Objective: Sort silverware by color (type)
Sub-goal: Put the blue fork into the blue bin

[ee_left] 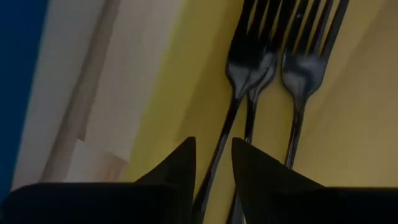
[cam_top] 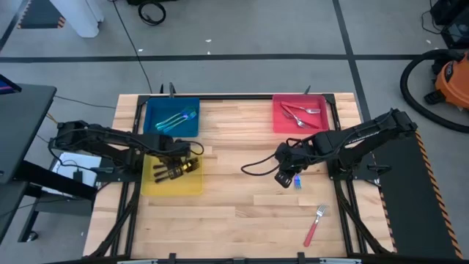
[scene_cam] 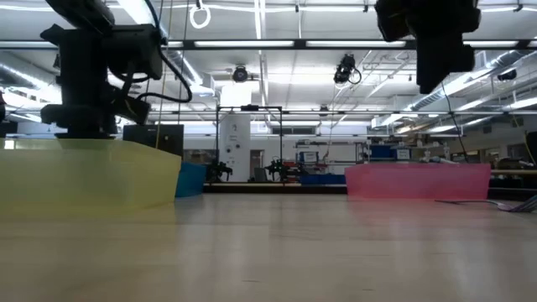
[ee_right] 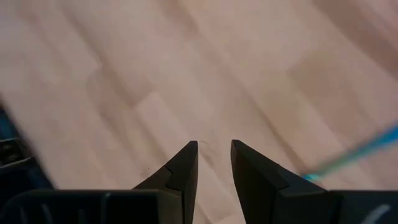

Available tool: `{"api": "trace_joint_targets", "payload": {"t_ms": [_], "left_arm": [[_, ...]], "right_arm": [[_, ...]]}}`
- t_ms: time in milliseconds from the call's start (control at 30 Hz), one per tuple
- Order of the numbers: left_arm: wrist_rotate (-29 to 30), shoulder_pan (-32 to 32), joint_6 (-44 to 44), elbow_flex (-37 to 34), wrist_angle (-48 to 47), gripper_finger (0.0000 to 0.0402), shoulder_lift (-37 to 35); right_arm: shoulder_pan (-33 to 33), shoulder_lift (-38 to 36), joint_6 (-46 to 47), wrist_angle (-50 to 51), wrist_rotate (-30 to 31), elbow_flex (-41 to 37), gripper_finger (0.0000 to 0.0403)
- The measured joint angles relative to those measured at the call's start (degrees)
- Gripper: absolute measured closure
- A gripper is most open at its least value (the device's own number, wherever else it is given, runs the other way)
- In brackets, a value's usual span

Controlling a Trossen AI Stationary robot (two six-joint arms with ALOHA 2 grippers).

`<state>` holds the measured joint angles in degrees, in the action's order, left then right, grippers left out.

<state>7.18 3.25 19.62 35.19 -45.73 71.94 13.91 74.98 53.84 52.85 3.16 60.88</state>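
My left gripper [cam_top: 179,163] is low inside the yellow tray [cam_top: 192,187], opening around a black fork [ee_left: 214,162] that lies beside two other black forks [ee_left: 298,81]. My right gripper [cam_top: 285,178] hovers over mid-table, raised in the low view [scene_cam: 430,59], and is part open, holding nothing. A teal fork [cam_top: 297,182] lies on the wood just beside it, its handle [ee_right: 348,157] running behind one finger. A red fork [cam_top: 315,224] lies flat near the table's near edge. Teal forks [cam_top: 178,117] lie in the blue tray and red forks [cam_top: 300,114] in the red tray. My left gripper has the black fork's thin handle [ee_left: 210,177] between its two fingers, which lie across it and come down from above. The fork rests flat on the yellow tray's floor, parallel to its neighbours. The exact place of contact is hidden by the fingers [ee_left: 177,168].
The blue tray [cam_top: 152,110] and red tray [cam_top: 280,125] sit along the far edge. A black cable [cam_top: 256,165] loops in the air left of my right gripper. Bare wood spans the table's middle and near part.
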Motion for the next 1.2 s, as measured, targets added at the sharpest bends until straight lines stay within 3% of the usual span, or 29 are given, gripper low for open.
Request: {"api": "trace_joint_targets", "payload": {"t_ms": [167, 567, 867, 1200], "left_arm": [[0.02, 0.50, -2.15, 3.78, 0.08, 0.0295, 0.01], [0.11, 0.39, -15.39, 11.92, 1.98, 0.0294, 0.00], [0.11, 0.39, -18.01, 12.34, 2.89, 0.0294, 0.00], [0.08, 0.39, -18.93, 12.34, 3.31, 0.0294, 0.00]], "right_arm": [[0.01, 0.00, 6.26, 6.39, 3.76, -0.63, 0.0298], [-0.15, 0.04, 19.14, 7.69, 2.17, -9.51, 0.0298], [-0.37, 0.07, 19.63, 7.68, -2.89, -14.78, 0.0297], [-3.27, 0.07, 22.61, 1.17, -2.16, -21.59, 0.0271]]}}
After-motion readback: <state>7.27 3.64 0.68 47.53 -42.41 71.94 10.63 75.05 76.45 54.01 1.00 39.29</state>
